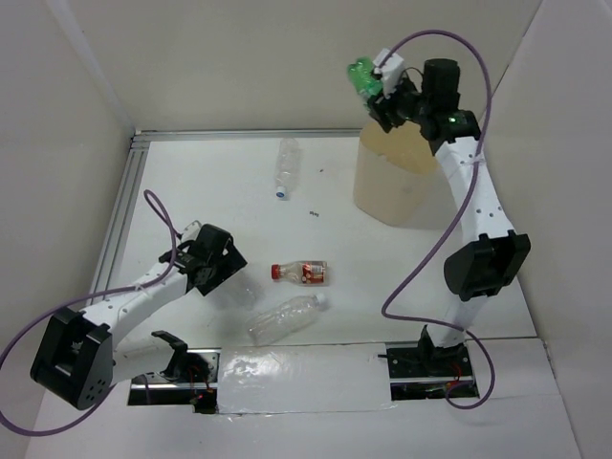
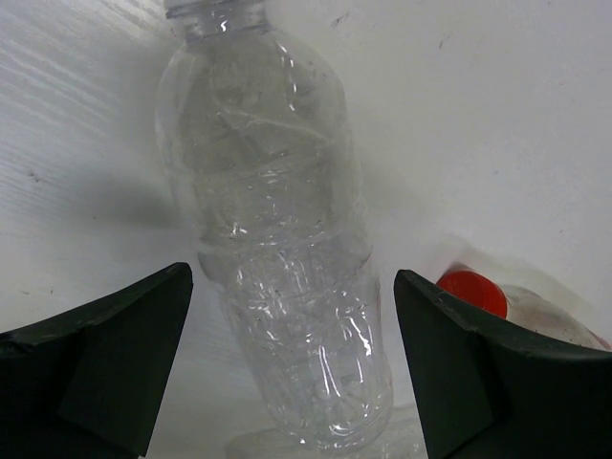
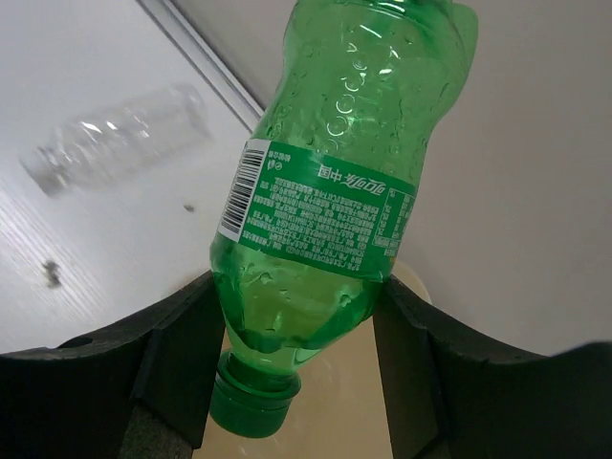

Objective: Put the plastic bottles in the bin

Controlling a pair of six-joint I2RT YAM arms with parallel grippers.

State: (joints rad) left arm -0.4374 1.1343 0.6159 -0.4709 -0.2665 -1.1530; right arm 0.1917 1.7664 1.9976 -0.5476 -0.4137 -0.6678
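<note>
My right gripper [image 1: 384, 94] is shut on the green bottle [image 1: 362, 76] and holds it cap down over the cream bin [image 1: 394, 186]. In the right wrist view the green bottle [image 3: 335, 191] sits between my fingers [image 3: 182, 354] with the bin's rim [image 3: 368, 421] below. My left gripper [image 1: 226, 274] is open low over a clear bottle [image 1: 243, 292] lying on the table. In the left wrist view that bottle [image 2: 277, 239] lies between the spread fingers [image 2: 115, 354], untouched. The red-capped bottle [image 1: 300, 273] lies mid-table; its cap [image 2: 471, 292] shows by my right finger.
Another clear bottle [image 1: 286, 318] lies near the front edge. A clear bottle with a blue cap [image 1: 286, 167] lies at the back, left of the bin, and also shows in the right wrist view [image 3: 120, 139]. White walls enclose the table on three sides.
</note>
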